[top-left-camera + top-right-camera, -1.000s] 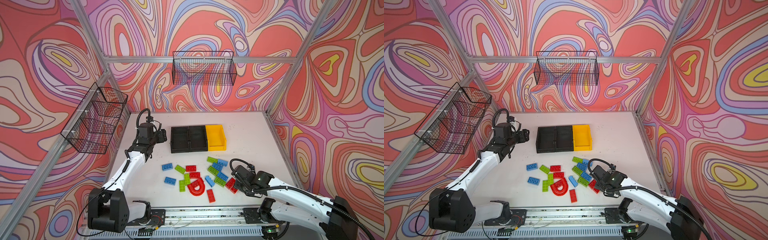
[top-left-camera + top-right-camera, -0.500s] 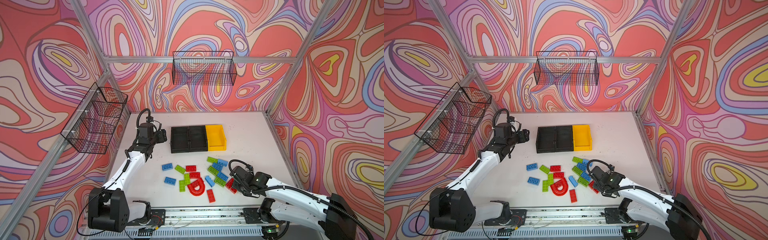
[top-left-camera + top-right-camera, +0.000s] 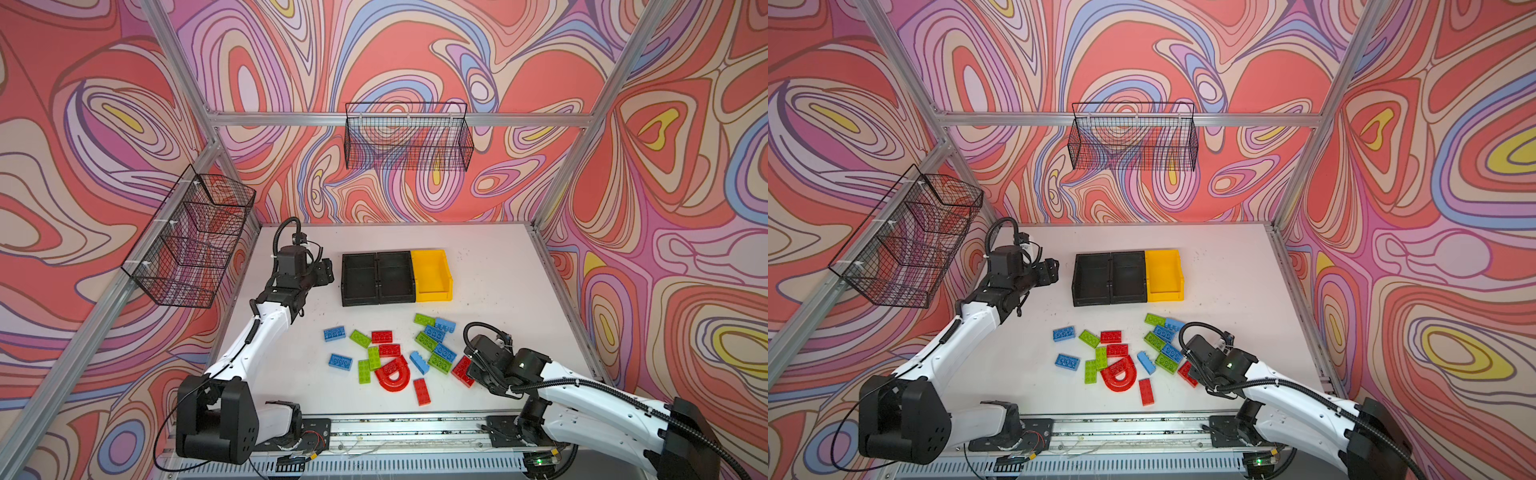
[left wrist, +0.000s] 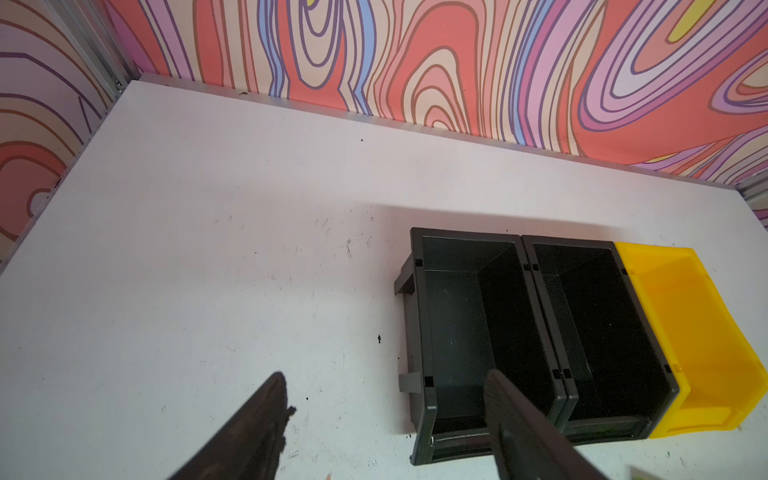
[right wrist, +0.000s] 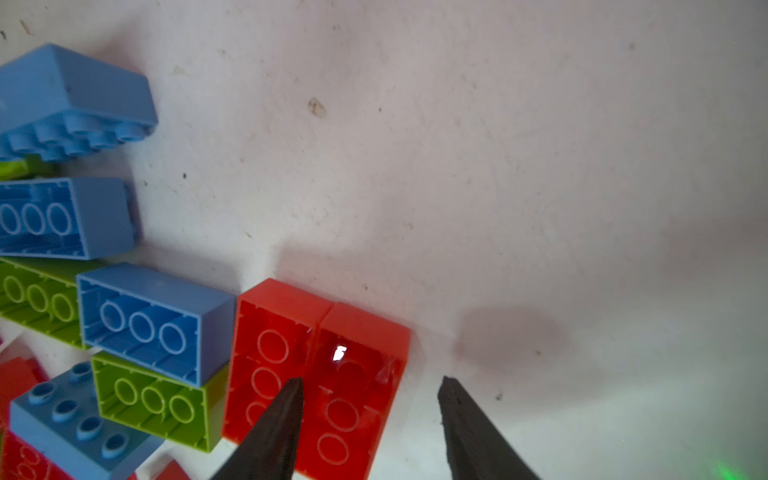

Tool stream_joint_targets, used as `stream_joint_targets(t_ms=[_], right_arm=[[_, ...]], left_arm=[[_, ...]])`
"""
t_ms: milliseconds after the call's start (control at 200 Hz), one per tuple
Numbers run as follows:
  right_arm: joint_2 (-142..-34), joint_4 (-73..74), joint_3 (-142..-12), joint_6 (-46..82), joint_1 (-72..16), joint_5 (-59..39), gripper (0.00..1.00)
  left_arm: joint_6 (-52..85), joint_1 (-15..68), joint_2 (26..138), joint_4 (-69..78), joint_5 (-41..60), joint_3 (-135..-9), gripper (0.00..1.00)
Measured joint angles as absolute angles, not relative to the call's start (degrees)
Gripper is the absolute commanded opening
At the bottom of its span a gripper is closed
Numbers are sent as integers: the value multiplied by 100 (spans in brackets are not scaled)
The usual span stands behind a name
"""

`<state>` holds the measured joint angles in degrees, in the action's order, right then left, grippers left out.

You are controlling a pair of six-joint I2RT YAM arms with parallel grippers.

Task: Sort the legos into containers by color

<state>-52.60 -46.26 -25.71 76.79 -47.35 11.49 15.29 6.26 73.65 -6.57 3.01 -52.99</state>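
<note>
Left wall: a black wire mesh basket [image 3: 189, 241] hangs clear of the white counter [image 3: 498, 270]. Your left hand [image 3: 327, 272] is held above the counter just left of the bin row, fingers [image 4: 262, 415] spread with nothing between them: released. Next right, three open-top rectangular plastic bins stand touching in a row: a black bin [image 3: 359, 279], a second black bin [image 3: 395, 276], and a yellow bin [image 3: 432, 274] at the right end; all three show bare floors. Nearer the arm bases, the chunky studded plastic legos [image 3: 390, 350] all lie loose on the counter. Two blue bricks [image 3: 334, 333] lie farthest left. Next come lime green bricks [image 3: 360, 338] and red ones mixed around a red arch piece [image 3: 392, 376], then a tight cluster of blue and lime green bricks [image 3: 434, 333]. Your right hand [image 5: 372, 380] is low over the pile's right edge. Its wrist view shows two red rectangular bricks [image 5: 291, 345] side by side, touching, hollow undersides up. One finger lies over their seam, the other over bare counter just beyond the outer brick, with a gap showing between that finger and the brick. Parted, grasping nothing.
</note>
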Motion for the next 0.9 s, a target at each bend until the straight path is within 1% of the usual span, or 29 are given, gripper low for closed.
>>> stream_joint_targets(t_ms=[426,616,711,826,896], right_arm=[[-5157,-4591,-2445,7767,-4737,1149,53],[-5240,-4418,-2436,7802,-4740,1151,46],[-5251,-4333,-2421,7850,-4740,1153,40],[-5299,-4237,-2408,7907,-4744,1160,38],[-5339,-4165,-2394,7940,-4744,1173,34]], left_arm=[[1529,626,7365,-659,301,-5299,77],[1529,626,7365,-659,303,-5299,77],[1529,626,7365,-661,303,-5299,77],[1529,626,7365,-661,303,-5299,77],[1529,626,7365,-661,307,-5299,77]])
